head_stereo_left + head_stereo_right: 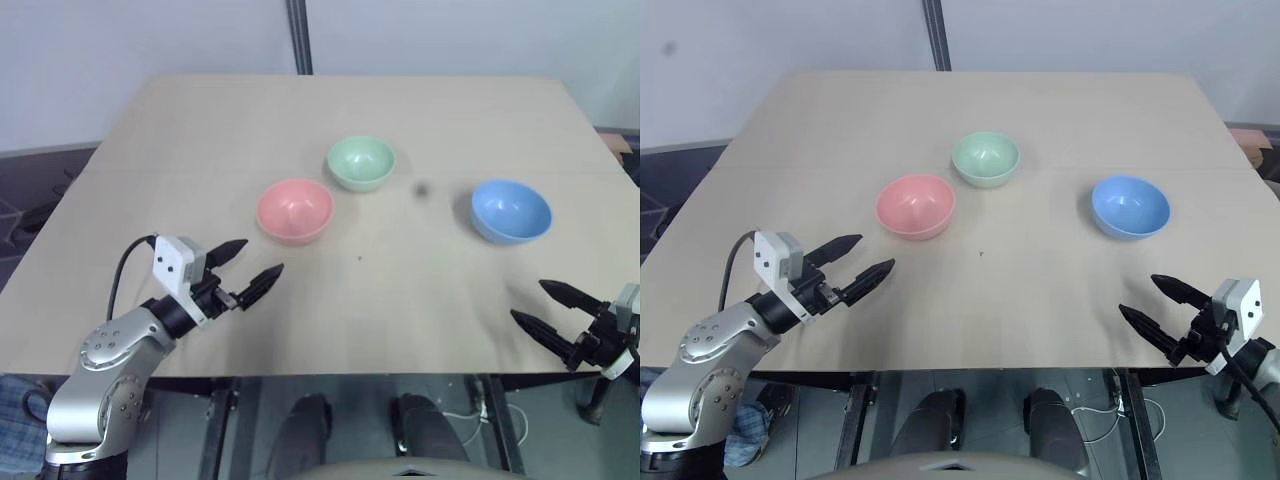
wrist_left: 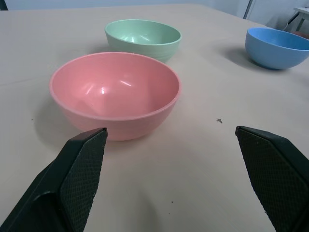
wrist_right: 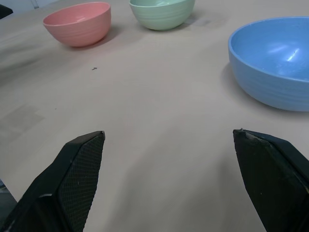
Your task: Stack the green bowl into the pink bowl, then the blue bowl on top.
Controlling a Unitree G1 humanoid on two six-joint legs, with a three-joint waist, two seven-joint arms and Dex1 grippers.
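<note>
Left eye view shows you nothing stacked: green bowl [image 1: 360,162] and blue bowl [image 1: 511,211] sit apart from the pink bowl [image 1: 294,210], left gripper [image 1: 249,267] and right gripper [image 1: 543,308] both spread wide, empty.

Head views overhead; wrist views low over table [image 1: 420,300]

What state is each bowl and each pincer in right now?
green bowl: upright, empty, standing alone on the table.
pink bowl: upright, empty, nothing stacked in it.
blue bowl: upright, empty, apart from the other two.
left pincer: open, holding nothing, near the pink bowl.
right pincer: open, holding nothing, short of the blue bowl.
</note>
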